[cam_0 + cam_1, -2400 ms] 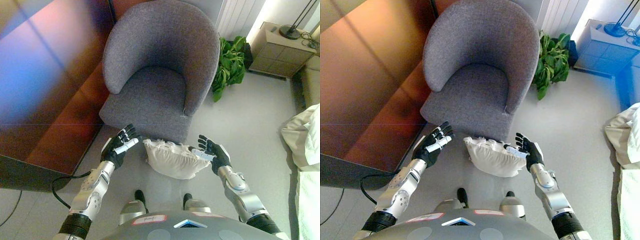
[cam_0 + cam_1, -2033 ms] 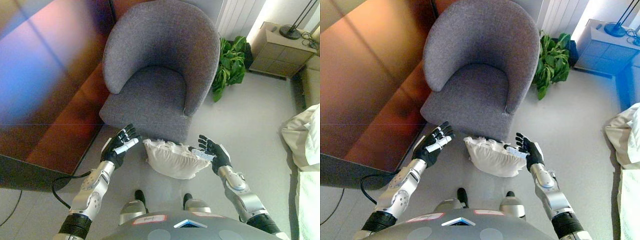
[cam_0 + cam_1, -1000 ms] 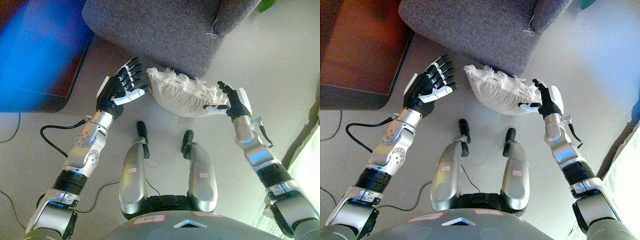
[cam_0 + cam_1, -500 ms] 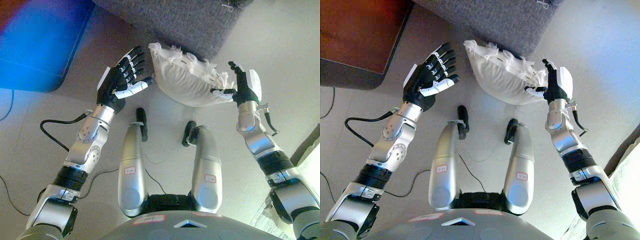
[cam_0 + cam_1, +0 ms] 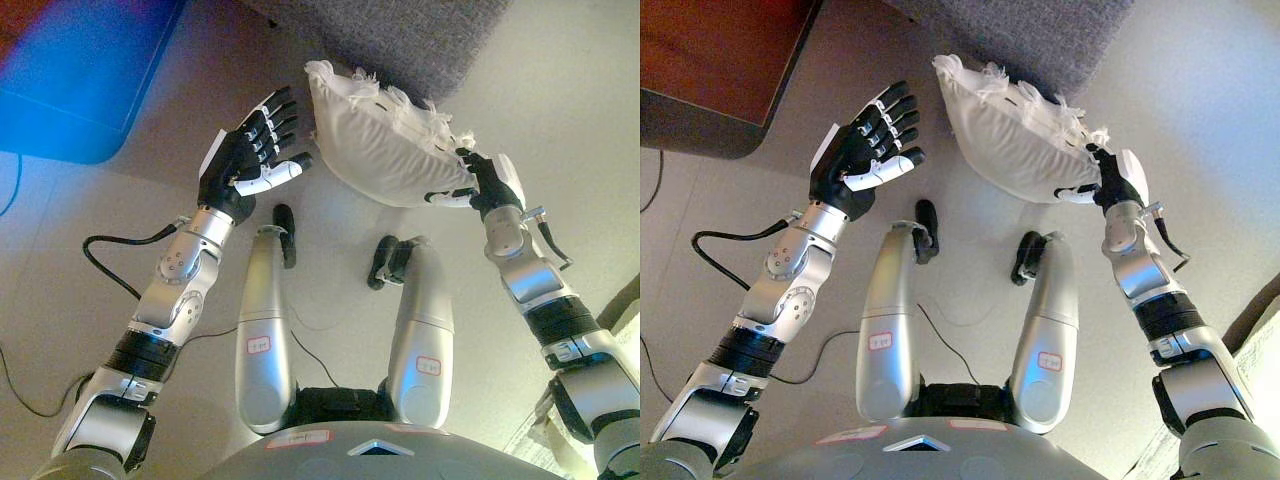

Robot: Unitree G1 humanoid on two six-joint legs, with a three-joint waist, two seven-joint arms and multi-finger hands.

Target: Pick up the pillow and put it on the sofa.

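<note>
The pillow (image 5: 385, 150), white, plump and fringed along its far edge, lies on the floor (image 5: 560, 110) against the foot of the grey armchair (image 5: 400, 35), between the two hands. It looks soft and light, a thing that will sag and fold if taken by one corner, and its smooth cover may slip through a loose hold. My judgement is that it wants pressing from both ends at once, palms flat against the short sides, so the filling bunches and carries the load.

The armchair, which serves as the sofa here, stands just beyond the hands, its base touching the pillow's far side; only its lower front shows. A dark reddish surface (image 5: 710, 60) sits off beyond the left hand, well apart from the pillow and out of the path.

The left hand (image 5: 252, 152) hangs just beside the pillow's left end, fingers straight and spread, palm turned inward, holding nothing. The right hand (image 5: 485, 183) is at the pillow's right end, touching it; its fingers partly sink behind the cloth, but they have not closed.
</note>
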